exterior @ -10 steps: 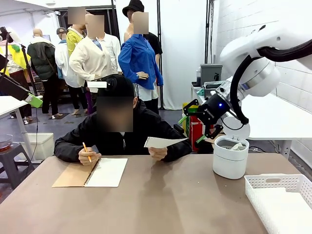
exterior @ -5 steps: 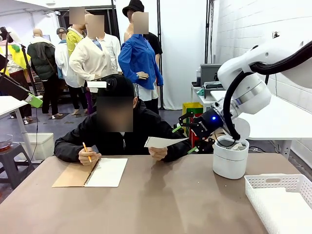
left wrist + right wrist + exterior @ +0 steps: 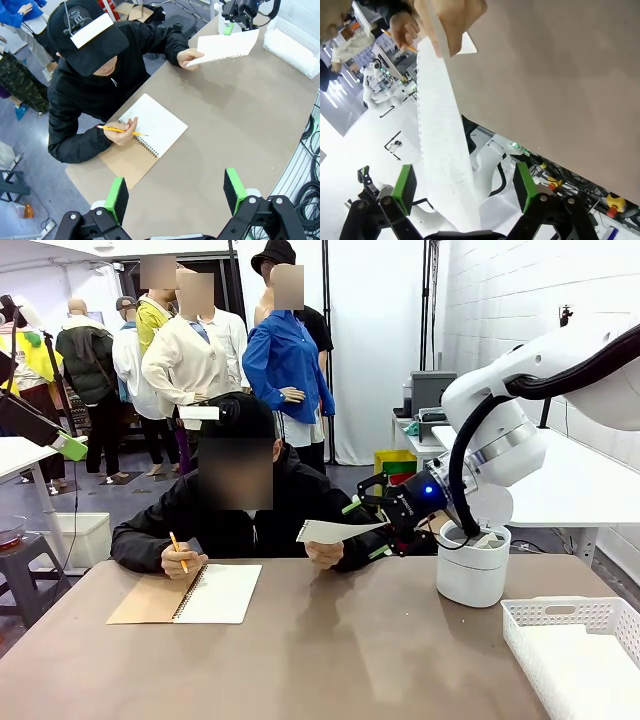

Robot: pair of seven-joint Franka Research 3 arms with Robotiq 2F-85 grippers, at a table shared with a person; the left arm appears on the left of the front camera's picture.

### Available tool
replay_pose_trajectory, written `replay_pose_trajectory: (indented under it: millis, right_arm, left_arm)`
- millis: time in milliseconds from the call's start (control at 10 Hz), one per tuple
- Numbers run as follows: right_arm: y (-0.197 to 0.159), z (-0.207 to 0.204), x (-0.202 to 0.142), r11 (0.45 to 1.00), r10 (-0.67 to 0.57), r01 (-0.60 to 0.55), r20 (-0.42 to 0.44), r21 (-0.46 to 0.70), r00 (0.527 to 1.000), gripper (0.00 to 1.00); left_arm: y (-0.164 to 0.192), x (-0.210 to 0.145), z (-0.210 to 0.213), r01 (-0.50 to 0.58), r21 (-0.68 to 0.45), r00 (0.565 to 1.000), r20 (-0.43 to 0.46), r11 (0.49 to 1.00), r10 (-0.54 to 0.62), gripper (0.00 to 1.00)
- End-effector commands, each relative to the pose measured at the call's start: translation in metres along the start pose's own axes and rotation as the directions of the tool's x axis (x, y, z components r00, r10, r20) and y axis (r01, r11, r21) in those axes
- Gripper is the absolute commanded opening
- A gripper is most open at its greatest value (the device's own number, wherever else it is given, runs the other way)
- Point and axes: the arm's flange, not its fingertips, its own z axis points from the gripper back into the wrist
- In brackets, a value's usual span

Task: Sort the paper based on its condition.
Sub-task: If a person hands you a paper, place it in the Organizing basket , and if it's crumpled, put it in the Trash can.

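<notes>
White thin sheet point(image 3: 335, 531), held out in the person's hand point(image 3: 323, 554), lies between the spread fingers of the right gripper point(image 3: 365, 529); pulling while the hand grips it may tear it. The left gripper point(image 3: 176, 189) hangs spread too.

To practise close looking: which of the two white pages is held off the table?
The loose sheet in the person's hand, between the open fingers of the right gripper; the notebook page lies flat.

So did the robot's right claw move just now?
Yes. The right gripper has moved left and slightly down, away from the white bin, toward the sheet in the person's hand.
</notes>
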Motion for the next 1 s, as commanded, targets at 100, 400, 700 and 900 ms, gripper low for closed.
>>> replay_pose_trajectory:
  millis: [100, 400, 700, 900]
  right_arm:
    - [-0.0051, -0.0080, 0.0004, 0.999, 0.036, -0.036, -0.019, 0.023, 0.999, 0.40]
    - [-0.0050, -0.0067, 0.0014, 0.999, 0.038, -0.038, -0.010, 0.016, 0.999, 0.00]
    - [-0.0057, -0.0067, 0.0024, 0.999, 0.041, -0.041, -0.010, 0.011, 0.999, 0.00]
    - [-0.0059, -0.0059, 0.0011, 0.998, 0.061, -0.061, -0.009, -0.005, 0.998, 0.00]
  left_arm:
    - [0.0009, -0.0008, -0.0002, -0.003, 0.003, 1.000, 0.005, 1.000, 0.003, 1.00]
    - [0.0009, -0.0008, -0.0002, -0.003, 0.003, 1.000, 0.005, 1.000, 0.003, 1.00]
    - [0.0009, -0.0008, -0.0002, -0.003, 0.003, 1.000, 0.005, 1.000, 0.003, 1.00]
    - [0.0009, -0.0008, -0.0002, -0.003, 0.003, 1.000, 0.005, 1.000, 0.003, 1.00]
